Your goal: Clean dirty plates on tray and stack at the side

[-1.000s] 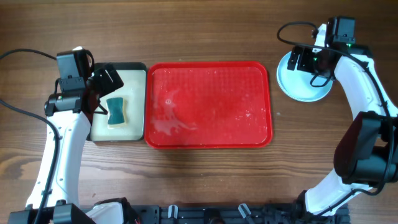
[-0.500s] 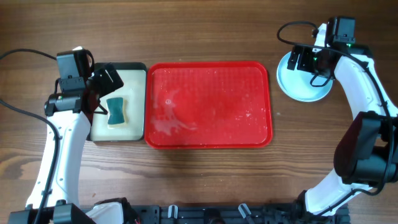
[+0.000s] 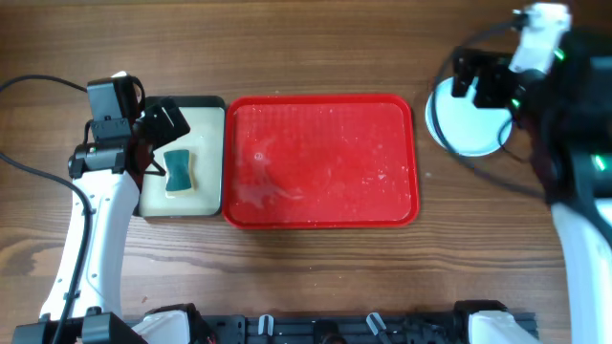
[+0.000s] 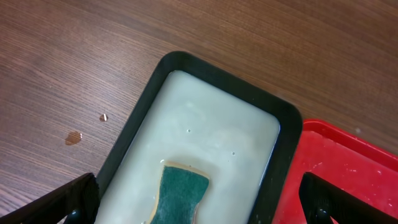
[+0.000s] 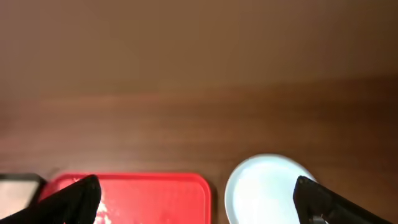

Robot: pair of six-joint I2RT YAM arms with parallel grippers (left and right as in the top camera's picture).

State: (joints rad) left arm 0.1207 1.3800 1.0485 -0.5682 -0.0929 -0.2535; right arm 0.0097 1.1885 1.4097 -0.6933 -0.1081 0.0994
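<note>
Since half a second ago the right arm has lifted toward the overhead camera, so it looks larger and blurred. The left arm has not shifted.

From overhead, the right gripper hangs above the far edge of the plates. They sit as one pale round pile on the table, just right of the tray; how many are in the pile cannot be told. The tray's red floor shows wet smears. The left arm runs up the left side with its elbow bent. The left gripper is over the far end of the small tray, where the sponge lies in pale liquid.

From the left wrist, the left gripper is spread wide and grasps nothing, with one fingertip at each lower corner. The sponge lies below and between them in the small tray. A corner of the tray lies just beside it.

From the right wrist, in soft focus, the right gripper is likewise spread wide and empty, high over the table. The plates lie toward its right fingertip. The tray is just left of them, with a strip of wood between.
</note>
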